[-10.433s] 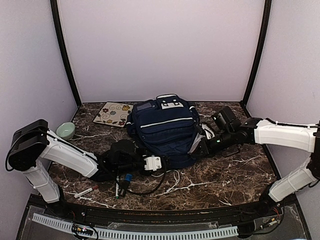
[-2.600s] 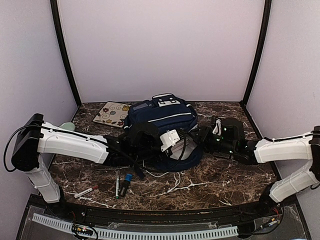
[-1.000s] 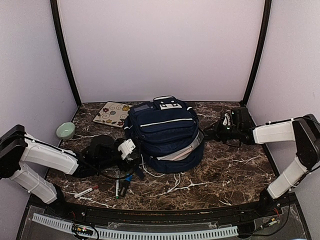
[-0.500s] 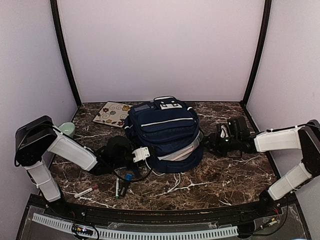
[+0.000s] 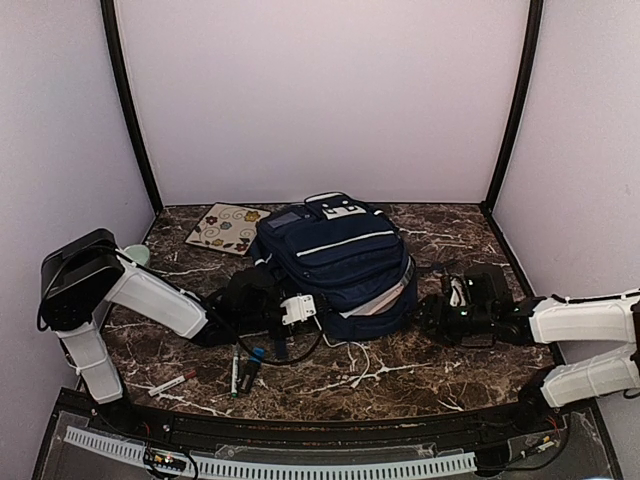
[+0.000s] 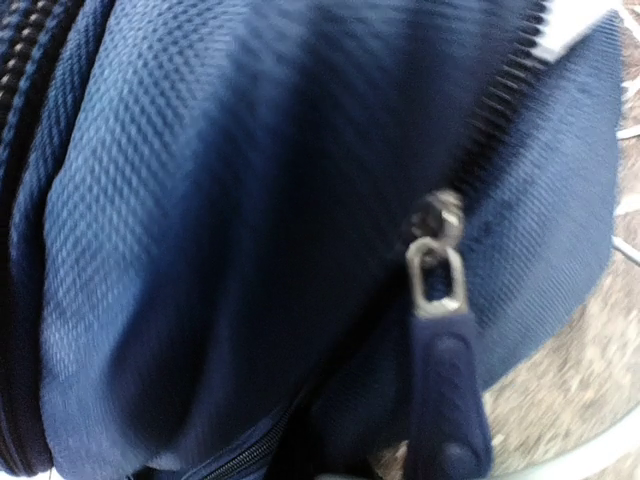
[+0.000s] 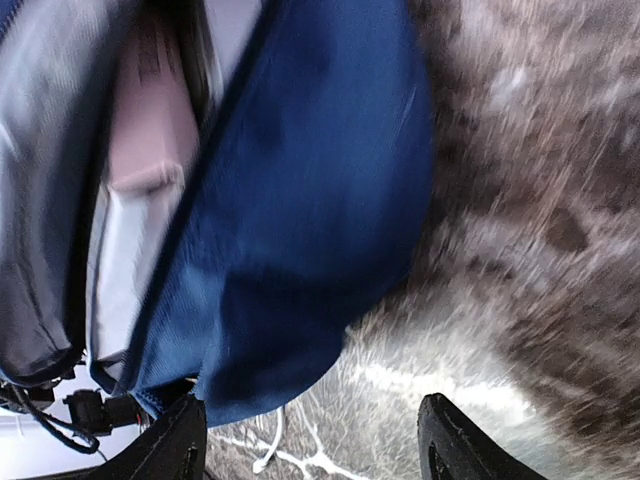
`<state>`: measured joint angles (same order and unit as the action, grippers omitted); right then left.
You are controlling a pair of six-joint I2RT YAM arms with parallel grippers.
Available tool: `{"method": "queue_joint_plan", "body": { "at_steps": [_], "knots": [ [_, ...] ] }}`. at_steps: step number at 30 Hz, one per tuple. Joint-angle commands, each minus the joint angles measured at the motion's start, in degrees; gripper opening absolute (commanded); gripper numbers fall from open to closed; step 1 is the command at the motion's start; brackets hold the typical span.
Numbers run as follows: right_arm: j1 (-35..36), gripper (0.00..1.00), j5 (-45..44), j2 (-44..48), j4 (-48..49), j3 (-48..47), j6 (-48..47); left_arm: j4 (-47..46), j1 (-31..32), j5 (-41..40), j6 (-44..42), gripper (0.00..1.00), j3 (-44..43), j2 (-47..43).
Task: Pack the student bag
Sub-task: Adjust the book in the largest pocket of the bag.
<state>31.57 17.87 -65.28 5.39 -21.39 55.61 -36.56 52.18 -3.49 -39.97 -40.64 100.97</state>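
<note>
The student bag [image 5: 335, 262], navy with white stripes, lies mid-table. My left gripper [image 5: 312, 305] is pressed against its near-left corner. In the left wrist view, navy fabric [image 6: 200, 230] fills the frame with a metal zipper pull [image 6: 437, 280] and its navy tab close in front. My own fingers are hidden there, so I cannot see whether they pinch anything. My right gripper [image 5: 428, 312] hovers low over the table just right of the bag, open and apart from it. Its fingers [image 7: 183, 445] frame bare marble, and an open compartment [image 7: 140, 200] shows pale contents.
A floral card [image 5: 226, 228] lies at the back left and a green bowl [image 5: 137, 256] peeks out behind my left arm. Markers [image 5: 172, 383] and pens [image 5: 242, 372] lie near the front left. A white cord [image 5: 352, 362] trails in front of the bag.
My left gripper closed while moving in against the bag's near-left corner. My right gripper opened and drew back toward the near right. The bag shifted and tilted a little.
</note>
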Motion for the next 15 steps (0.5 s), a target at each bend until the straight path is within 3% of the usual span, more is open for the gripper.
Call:
{"method": "queue_joint_plan", "body": {
  "at_steps": [1, 7, 10, 15],
  "knots": [
    [5.23, 0.73, -2.53, -2.74, 12.40, -0.16, 5.49, -1.93, 5.23, 6.06, 1.39, 0.05, -3.67, 0.45],
    [9.80, 0.72, -5.91, -6.82, 17.19, 0.99, 9.63, 1.75, 9.11, 7.96, 1.54, 0.07, -8.59, 2.47],
    [9.83, 0.64, -8.24, -6.98, 18.25, 2.21, 11.11, 5.27, 9.47, 8.62, 2.40, 0.18, -8.84, 1.47],
    [7.44, 0.17, -13.16, -2.81, 13.22, 1.43, 8.31, 18.20, 9.65, 9.97, 7.24, 0.62, -8.31, -3.89]
  ]
}}
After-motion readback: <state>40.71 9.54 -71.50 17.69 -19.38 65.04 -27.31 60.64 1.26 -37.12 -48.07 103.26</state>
